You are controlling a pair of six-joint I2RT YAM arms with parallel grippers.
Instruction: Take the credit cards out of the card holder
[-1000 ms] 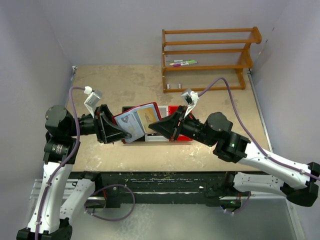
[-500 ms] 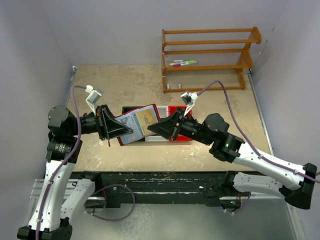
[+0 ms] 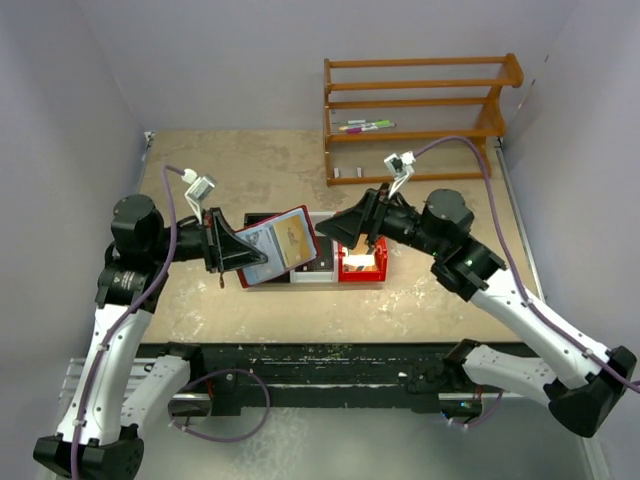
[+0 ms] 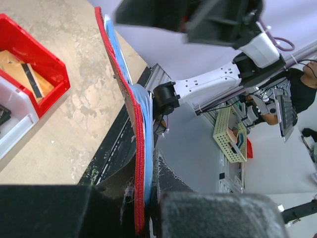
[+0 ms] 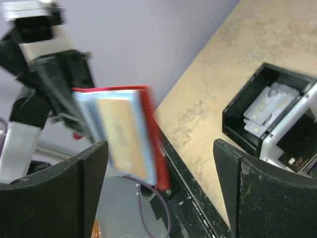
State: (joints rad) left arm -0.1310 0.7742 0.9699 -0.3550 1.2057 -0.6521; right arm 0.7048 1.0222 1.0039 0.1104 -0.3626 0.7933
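- The card holder (image 3: 280,246) is being held off the bench (image 3: 230,170), left of centre in the top view, and is being pinched at its lower corner by the closed left claw (image 3: 243,266).
- The right claw (image 5: 161,158) is being held wide open and empty near the red bin (image 3: 362,278), where a tan card (image 3: 362,262) is lying.
- The sleeved credit cards (image 3: 292,236) are being judged thin, stiff and slick, best gripped at an exposed edge.

We've got the card holder (image 4: 139,163) edge-on here, red cover on the left and blue sleeves on the right. It's sticking up out of our left gripper (image 4: 144,218), which is clamped on its lower end. Off to the left on the table (image 4: 74,124), a red bin (image 4: 48,68) holds a tan credit card (image 4: 17,67) with a dark stripe. There's a white bin (image 4: 20,116) right against it.
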